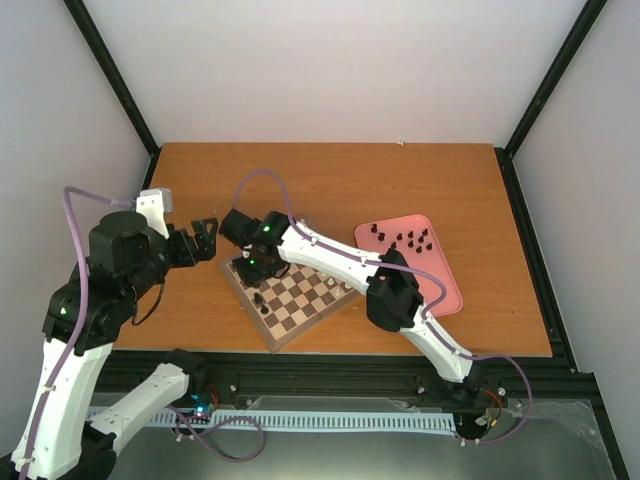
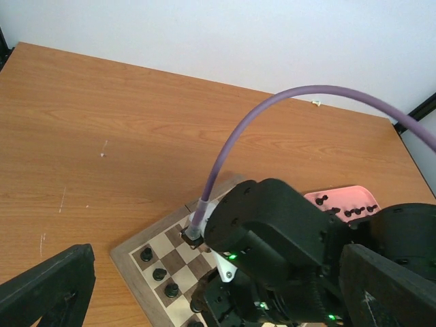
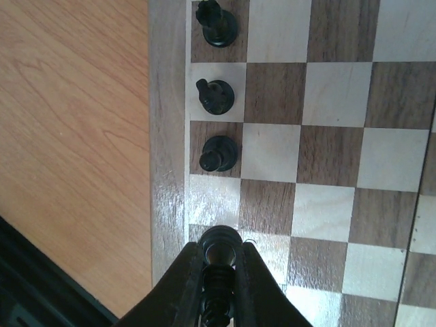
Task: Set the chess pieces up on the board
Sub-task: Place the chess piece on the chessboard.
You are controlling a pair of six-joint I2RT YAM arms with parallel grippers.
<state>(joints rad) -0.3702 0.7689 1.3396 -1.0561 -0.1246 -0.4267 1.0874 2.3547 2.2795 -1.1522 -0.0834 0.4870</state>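
Two arms were seen over the bench [image 1: 400,180]. The right arm [image 1: 320,245] was stretched from the lower right of the top view, bent at the elbow, and carried across the board [image 1: 310,300] to its left corner, with the wrist turned downward. In the right wrist view the right fingers [image 3: 185,276] were clamped on a black piece [image 3: 219,240] at the bottom centre of the frame, over the board's edge column; whether that piece touched its square could not be told. Three chess pieces [image 3: 216,95] were stood higher in the same column, each on its own square. The left arm [image 1: 115,255] was folded at the left of the top view, and the left fingers [image 2: 48,289] were held wide apart beside the board, with nothing between them. Loose black figures [image 1: 412,240] were seen on the pink tray [image 1: 432,258], right of the board. Much of the board was hidden by the right arm in the top and left wrist views, and only a strip of the tray was shown in the latter.
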